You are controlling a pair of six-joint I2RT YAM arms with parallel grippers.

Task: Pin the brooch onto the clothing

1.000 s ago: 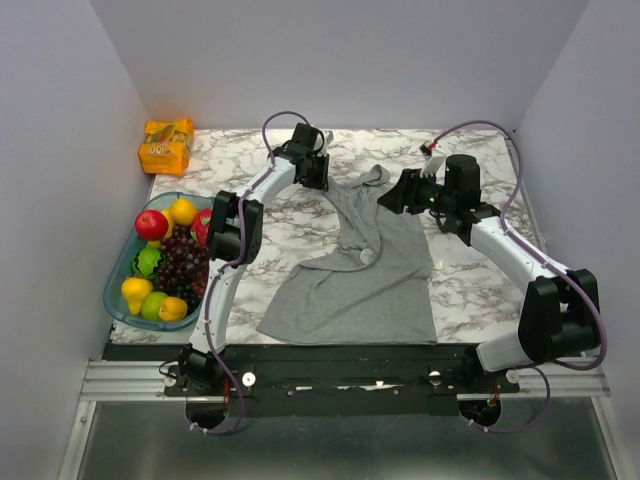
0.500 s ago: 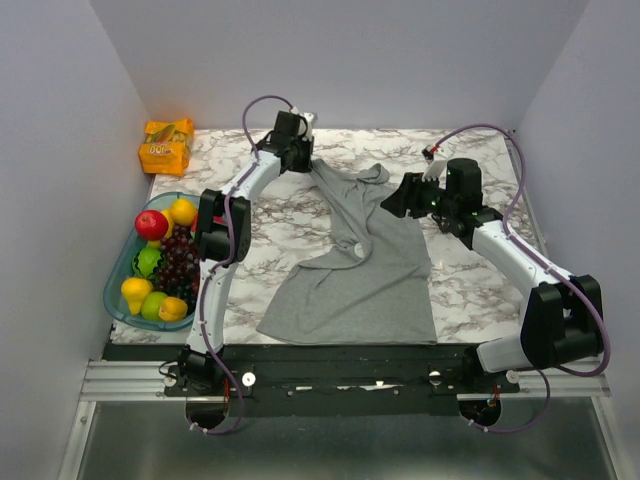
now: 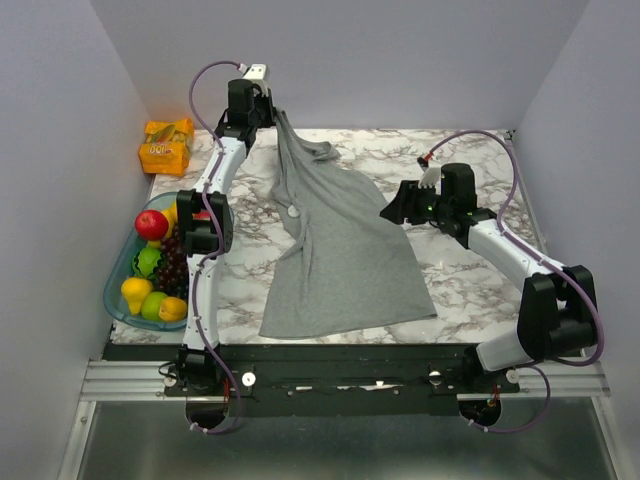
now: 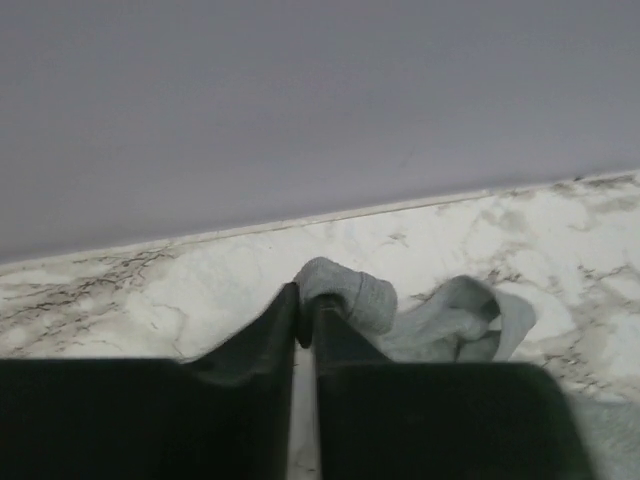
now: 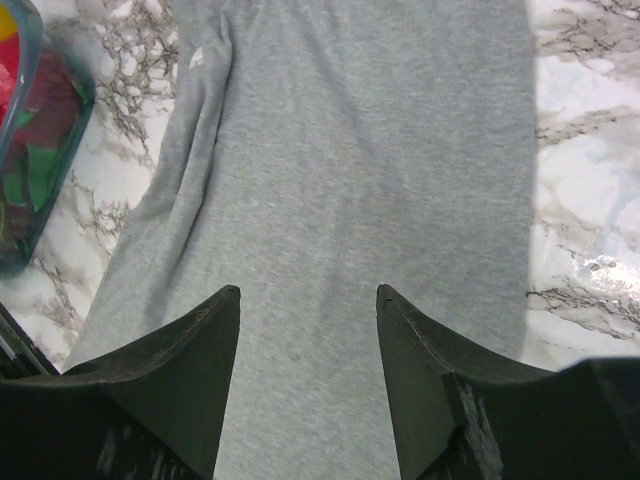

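The grey tank top (image 3: pixel 345 250) lies across the marble table, and its far end is pulled up toward the back wall. My left gripper (image 3: pixel 268 108) is at the far back, shut on a shoulder strap. The left wrist view shows my left gripper (image 4: pixel 305 300) pinching the rolled grey strap (image 4: pixel 345 292). My right gripper (image 3: pixel 393 209) is open and empty over the top's right side. In the right wrist view my right gripper (image 5: pixel 307 290) has its jaws wide apart above flat grey fabric (image 5: pixel 350 150). A small white spot (image 3: pixel 292 210) shows on the cloth. The coloured brooch is not in view.
A teal bowl (image 3: pixel 118 295) full of fruit stands at the left edge, and its rim shows in the right wrist view (image 5: pixel 45 150). An orange packet (image 3: pixel 166 145) lies at the back left corner. Walls close the back and both sides.
My left gripper has moved back and left toward the rear wall, lifting and dragging the tank top's strap end with it. The cloth has stretched out. The right gripper barely moved.
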